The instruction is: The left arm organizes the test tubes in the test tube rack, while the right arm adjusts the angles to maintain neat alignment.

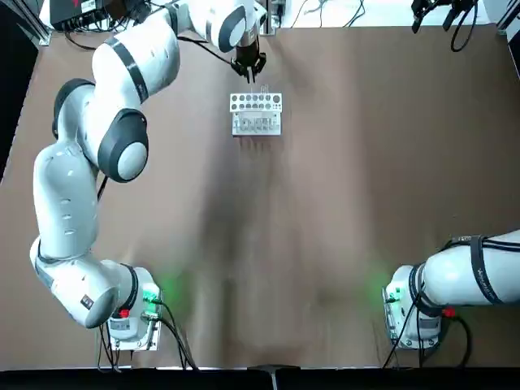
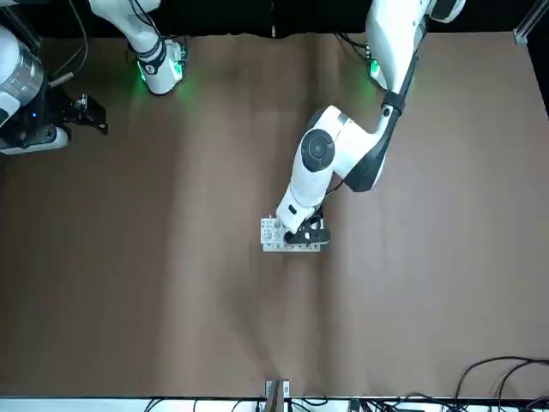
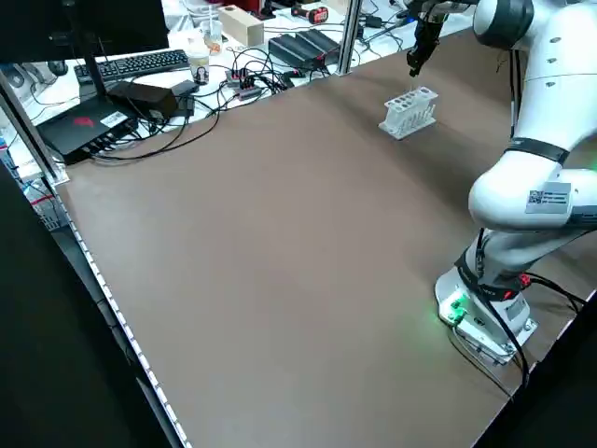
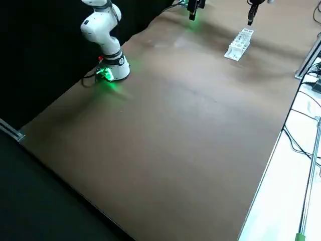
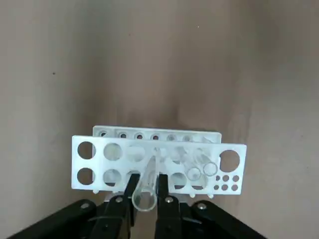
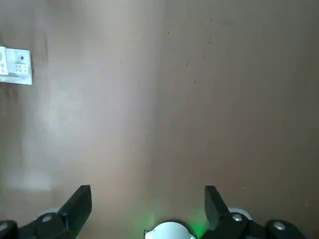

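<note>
While the right arm (image 1: 467,276) is kept parked near its base, its gripper (image 6: 147,209) spread wide and empty, the left gripper (image 5: 145,199) is clamped on one test tube (image 5: 145,191), tilted for insertion. Just below it stands one test tube rack (image 5: 158,162), where two more tubes (image 5: 199,167) are counted.

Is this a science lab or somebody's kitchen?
Most likely a robot lab. Two white robot arms sit at a brown table, the left gripper holds a test tube over a test tube rack, and a keyboard lies nearby.
</note>
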